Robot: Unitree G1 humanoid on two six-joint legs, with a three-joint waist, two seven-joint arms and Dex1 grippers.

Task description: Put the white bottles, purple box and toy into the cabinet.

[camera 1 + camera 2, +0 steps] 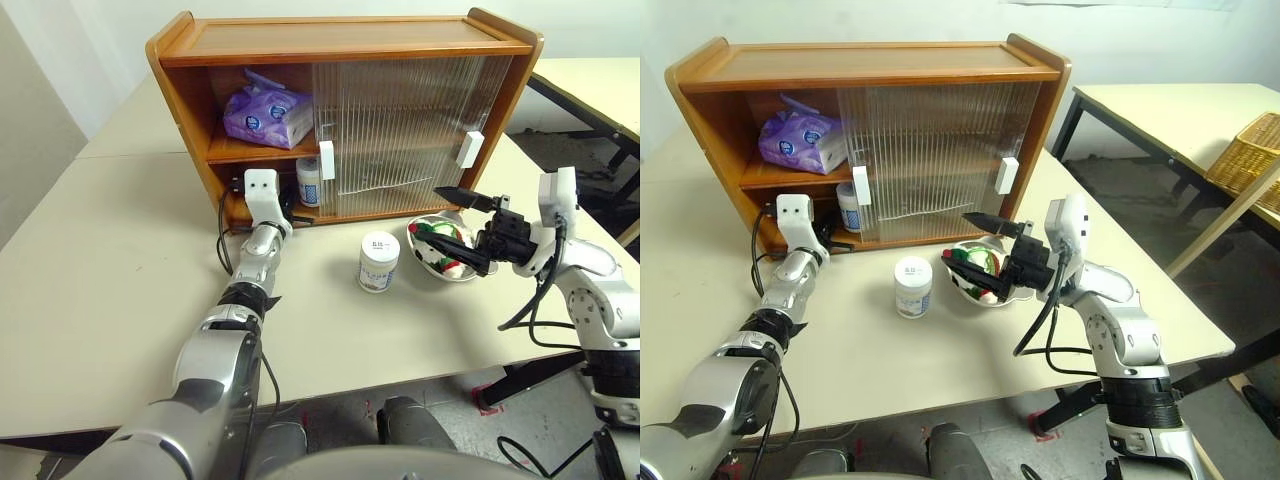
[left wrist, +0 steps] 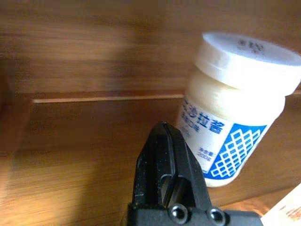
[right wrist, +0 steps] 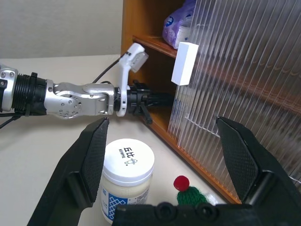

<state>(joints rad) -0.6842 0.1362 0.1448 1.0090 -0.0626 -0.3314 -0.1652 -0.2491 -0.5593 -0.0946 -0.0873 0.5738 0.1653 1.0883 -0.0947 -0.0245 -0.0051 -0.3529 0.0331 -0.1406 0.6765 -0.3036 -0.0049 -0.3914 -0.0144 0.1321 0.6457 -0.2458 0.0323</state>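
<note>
The clenched, empty left gripper (image 2: 164, 165) sits just beside a white bottle (image 2: 233, 101) on the cabinet's (image 1: 340, 45) lower shelf and risks toppling it; the right gripper (image 1: 462, 228), spread wide, hovers over the toy (image 1: 437, 247); the second bottle (image 1: 379, 261) waits on the table (image 1: 100, 300).

Head stereo downward; wrist cams close-up.

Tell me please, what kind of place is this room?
Probably a lab or workshop set up for tests, not a home. Plain pale tables stand close together, a small wooden cabinet sits on one as a prop, and cables lie on the bare grey floor.
</note>
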